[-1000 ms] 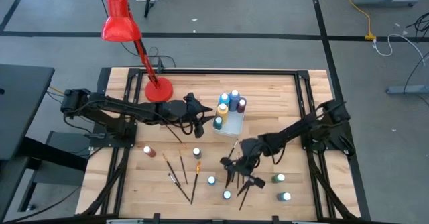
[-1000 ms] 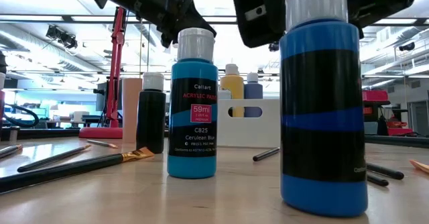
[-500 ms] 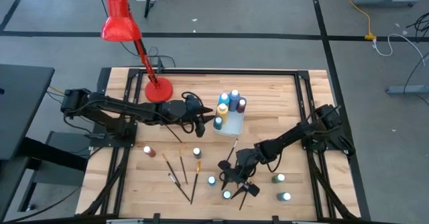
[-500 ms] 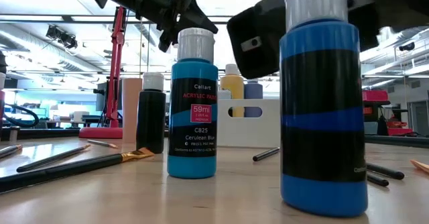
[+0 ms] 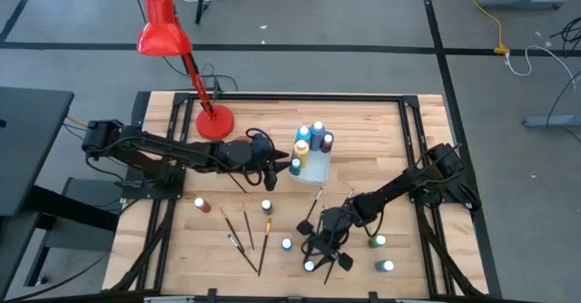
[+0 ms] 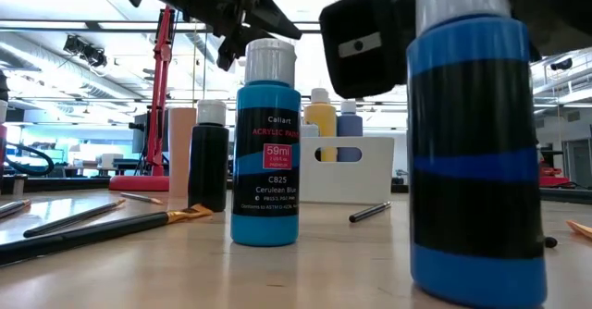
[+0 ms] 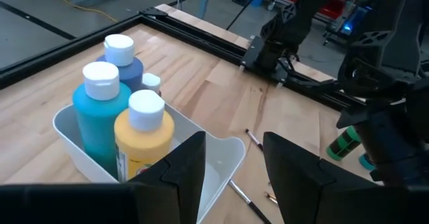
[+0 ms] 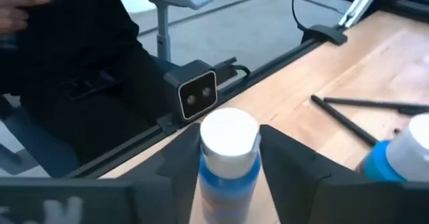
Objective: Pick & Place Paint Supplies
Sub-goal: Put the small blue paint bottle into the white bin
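Wooden tabletop (image 5: 363,140) crowded with paint supplies.
Right claw (image 8: 228,184) brackets a blue bottle (image 8: 228,158), grip uncertain; another bottle (image 8: 402,153) beside. Left claw (image 7: 231,163) released above white bin (image 7: 214,160).

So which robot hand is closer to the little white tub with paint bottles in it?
Left. The left gripper hangs open right beside the white plastic tub, while the right gripper is far off near the table's front edge, fingers around a blue white-capped bottle.
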`<state>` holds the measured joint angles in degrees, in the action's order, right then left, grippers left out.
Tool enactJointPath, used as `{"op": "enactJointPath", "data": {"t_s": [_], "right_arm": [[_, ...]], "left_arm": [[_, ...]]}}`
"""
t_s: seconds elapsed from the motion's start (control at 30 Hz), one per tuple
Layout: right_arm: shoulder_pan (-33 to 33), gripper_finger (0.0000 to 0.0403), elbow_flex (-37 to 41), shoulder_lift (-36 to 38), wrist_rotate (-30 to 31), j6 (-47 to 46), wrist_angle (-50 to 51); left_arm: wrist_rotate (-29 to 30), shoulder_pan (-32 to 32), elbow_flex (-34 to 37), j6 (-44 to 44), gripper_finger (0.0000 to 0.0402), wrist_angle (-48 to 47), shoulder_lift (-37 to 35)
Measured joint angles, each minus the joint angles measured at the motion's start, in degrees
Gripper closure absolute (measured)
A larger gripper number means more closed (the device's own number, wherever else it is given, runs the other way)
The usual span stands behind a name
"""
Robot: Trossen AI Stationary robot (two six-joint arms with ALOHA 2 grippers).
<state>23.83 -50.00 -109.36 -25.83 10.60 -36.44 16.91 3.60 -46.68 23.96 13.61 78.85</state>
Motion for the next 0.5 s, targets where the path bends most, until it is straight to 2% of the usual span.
{"op": "enactJointPath", "data": {"t_s": [0.13, 0.27, 0.5], "right_arm": [[-0.1, 0.0293, 0.0, 0.0, 0.0, 0.6, -0.2], [-0.2, 0.0293, 0.0, 0.1, 0.7, 1.0, -1.8], [-1.0, 0.0283, 0.0, 5.3, 10.4, 0.7, 0.0]], "left_arm": [[0.0, 0.2, 0.0, 0.1, 0.0242, 0.0, 0.0], [0.0, 0.2, 0.0, 0.1, 0.0242, 0.0, 0.0], [-0.1, 0.2, 0.0, -0.7, 0.0242, 0.1, -0.3]]}}
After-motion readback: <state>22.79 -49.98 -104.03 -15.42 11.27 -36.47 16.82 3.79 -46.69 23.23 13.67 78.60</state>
